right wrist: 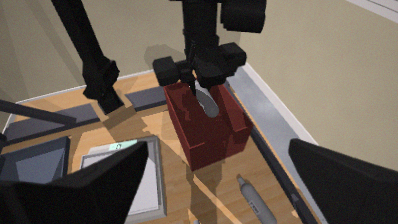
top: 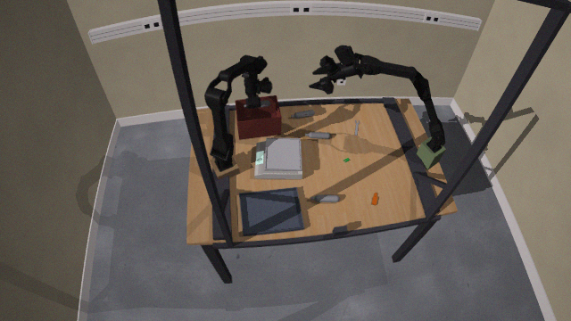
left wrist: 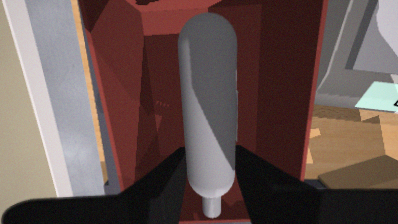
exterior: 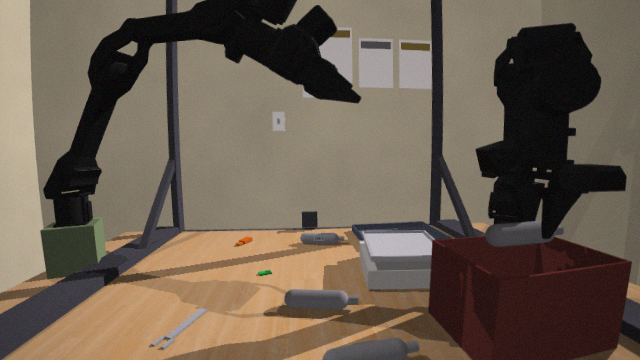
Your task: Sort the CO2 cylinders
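Note:
My left gripper (top: 253, 105) (left wrist: 210, 152) is shut on a grey CO2 cylinder (exterior: 515, 235) (left wrist: 210, 100) (right wrist: 208, 106), held lying level at rim height over the dark red scrap bin (top: 260, 127) (exterior: 555, 315) (left wrist: 117, 100). Its stamp is not readable. My right gripper (top: 312, 78) (right wrist: 219, 147) is open and empty, high above the table. One cylinder (top: 303, 114) (exterior: 370, 350) (right wrist: 256, 202) lies beside the bin, another (top: 319, 135) (exterior: 316, 299) near the scale (top: 284, 153) (exterior: 397, 245), and a third (top: 327, 199) (exterior: 320, 238) right of the blue tray (top: 272, 211). The scale's plate is bare; its display seems to show 0.
A small wrench (top: 357, 127) (exterior: 180, 328), a green piece (top: 346, 160) (exterior: 265, 273) and an orange piece (top: 375, 199) (exterior: 244, 241) lie on the table. Dark frame posts (top: 183, 89) (exterior: 437, 100) stand around the table.

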Controlling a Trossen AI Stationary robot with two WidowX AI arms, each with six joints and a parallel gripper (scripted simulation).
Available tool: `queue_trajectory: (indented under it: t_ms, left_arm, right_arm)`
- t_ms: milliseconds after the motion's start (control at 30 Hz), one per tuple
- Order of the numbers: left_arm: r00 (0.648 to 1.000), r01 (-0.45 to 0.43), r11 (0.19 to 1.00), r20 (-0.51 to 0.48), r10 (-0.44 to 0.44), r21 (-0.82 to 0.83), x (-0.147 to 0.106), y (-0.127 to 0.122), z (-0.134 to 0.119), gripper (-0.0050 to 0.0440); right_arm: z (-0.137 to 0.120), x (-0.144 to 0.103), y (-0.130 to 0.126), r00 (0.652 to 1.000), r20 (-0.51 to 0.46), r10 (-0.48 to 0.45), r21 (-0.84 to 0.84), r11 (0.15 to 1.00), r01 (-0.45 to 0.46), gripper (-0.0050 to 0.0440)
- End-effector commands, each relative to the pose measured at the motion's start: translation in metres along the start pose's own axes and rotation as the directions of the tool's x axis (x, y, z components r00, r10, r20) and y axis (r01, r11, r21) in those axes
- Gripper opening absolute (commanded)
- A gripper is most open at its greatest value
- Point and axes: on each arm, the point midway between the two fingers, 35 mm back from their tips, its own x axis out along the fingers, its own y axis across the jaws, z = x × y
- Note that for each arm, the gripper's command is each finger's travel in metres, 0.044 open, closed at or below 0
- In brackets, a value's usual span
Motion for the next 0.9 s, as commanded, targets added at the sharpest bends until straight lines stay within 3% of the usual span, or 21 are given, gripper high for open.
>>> queue_trajectory:
  t_ms: [0,33,67,100,167,367,533,667,733,867]
  left_arm:
    - [1.0,-0.017,1.0,0.013,0.016,0.003,-0.005,0.002,0.0,-0.005]
    - [1.0,-0.02,1.0,0.015,0.02,0.001,-0.006,0.002,0.001,-0.005]
    - [1.0,-0.02,1.0,0.015,0.02,0.001,-0.006,0.002,0.001,0.0024]
    - [1.0,-0.02,1.0,0.015,0.02,0.001,-0.006,0.002,0.001,0.0048]
    - [1.0,-0.02,1.0,0.015,0.02,0.001,-0.006,0.002,0.001,0.0048]
    - [1.0,-0.02,1.0,0.015,0.02,0.001,-0.006,0.002,0.001,0.0192]
    - [1.0,-0.02,1.0,0.015,0.02,0.001,-0.006,0.002,0.001,0.0193]
    - [0.999,-0.032,0.999,0.023,0.032,0.003,-0.021,0.003,0.001,0.0289]
    - [0.999,-0.032,0.999,0.023,0.032,0.003,-0.021,0.003,0.001,0.0289]
    - [1.0,-0.021,1.0,0.016,0.021,0.002,-0.042,0.004,0.001,0.0385]
  right_arm:
    - [0.014,-0.008,0.0,1.0,0.031,-0.002,0.004,1.0,0.002,0.044]
    - [0.014,-0.009,0.0,0.999,0.032,-0.002,0.004,1.0,0.002,0.044]
    - [0.016,-0.011,0.0,0.999,0.035,-0.002,0.004,1.0,0.002,0.044]
    - [0.014,-0.01,0.0,0.999,0.032,-0.002,0.004,1.0,0.002,0.044]
    - [0.014,-0.01,0.0,0.999,0.032,-0.002,0.004,1.0,0.002,0.044]
    - [0.017,-0.014,0.0,0.999,0.038,-0.001,0.001,1.0,0.001,0.044]
    - [0.017,-0.014,0.0,0.999,0.038,-0.001,0.001,1.0,0.001,0.044]
    - [0.017,-0.014,0.0,0.999,0.038,-0.001,0.001,1.0,0.001,0.044]
    - [0.017,-0.014,0.0,0.999,0.038,-0.001,0.001,1.0,0.001,0.044]
    - [0.017,-0.014,0.0,0.999,0.038,-0.001,0.001,1.0,0.001,0.044]
